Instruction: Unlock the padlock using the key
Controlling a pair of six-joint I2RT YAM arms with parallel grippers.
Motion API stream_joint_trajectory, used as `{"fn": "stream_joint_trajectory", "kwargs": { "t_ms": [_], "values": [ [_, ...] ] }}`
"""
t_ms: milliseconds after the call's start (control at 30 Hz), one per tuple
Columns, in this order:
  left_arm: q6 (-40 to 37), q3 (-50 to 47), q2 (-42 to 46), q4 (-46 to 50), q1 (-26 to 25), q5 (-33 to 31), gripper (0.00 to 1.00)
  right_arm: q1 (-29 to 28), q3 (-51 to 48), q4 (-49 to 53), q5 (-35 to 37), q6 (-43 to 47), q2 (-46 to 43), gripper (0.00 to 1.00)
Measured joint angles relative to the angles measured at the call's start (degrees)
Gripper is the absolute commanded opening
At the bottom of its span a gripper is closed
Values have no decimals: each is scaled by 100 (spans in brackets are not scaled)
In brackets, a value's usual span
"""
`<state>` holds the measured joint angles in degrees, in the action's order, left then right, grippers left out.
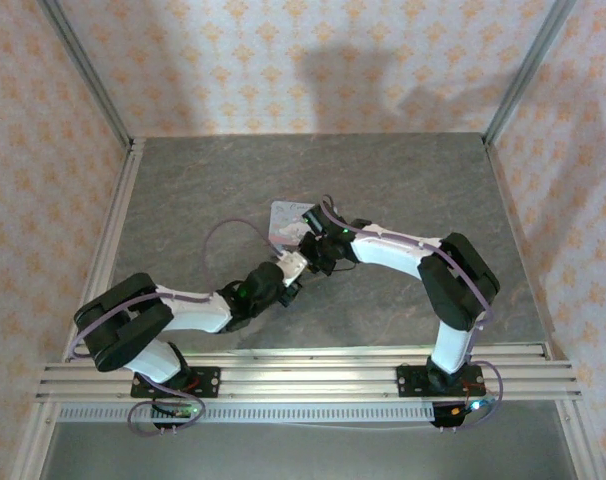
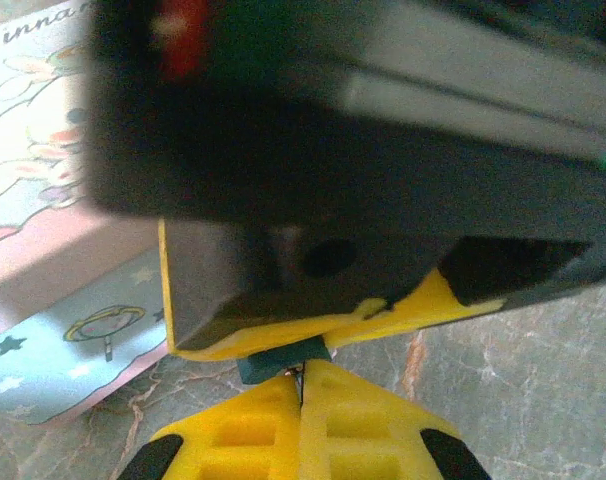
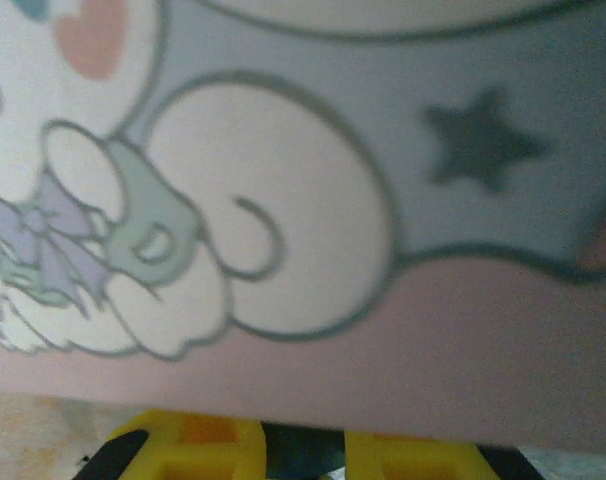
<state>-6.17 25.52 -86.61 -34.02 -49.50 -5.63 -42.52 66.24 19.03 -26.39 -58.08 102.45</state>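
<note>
Over the middle of the grey table [image 1: 403, 180], the two arms are meeting just at the near edge of the pale blue cartoon tin [image 1: 282, 217]. The right gripper [image 3: 303, 448] is clamping the teal padlock [image 2: 282, 360] between its yellow fingers, holding it just beside the tin's pink rim. The left gripper [image 2: 301, 388] is pointing at the padlock from the side. Its fingers [image 2: 363, 420] are pressing nearly together on a thin sliver, seemingly the key [image 2: 301, 375], whose tip is touching the padlock, though blur is hiding the detail.
</note>
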Motion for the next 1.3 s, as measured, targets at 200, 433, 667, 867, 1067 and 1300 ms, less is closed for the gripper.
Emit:
{"fn": "stream_joint_trajectory", "kwargs": {
  "t_ms": [200,433,667,867,1067,1300],
  "values": [
    [-557,369,-553,68,-612,-955,0,85,205,713,92,444,48,0],
    [-566,400,-656,61,-789,-1300,0,96,422,1078,66,723,160,0],
    [-28,146,-656,-367,-699,-1137,0,87,417,1067,39,787,157,13],
    [459,-138,-756,-717,-446,-754,0,70,393,1051,90,876,61,45],
    [706,-271,-839,-719,-317,-522,0,83,374,1047,114,868,-468,55],
    [848,-284,-826,-743,-258,-417,0,83,280,1008,245,866,-691,54]
  ]
}}
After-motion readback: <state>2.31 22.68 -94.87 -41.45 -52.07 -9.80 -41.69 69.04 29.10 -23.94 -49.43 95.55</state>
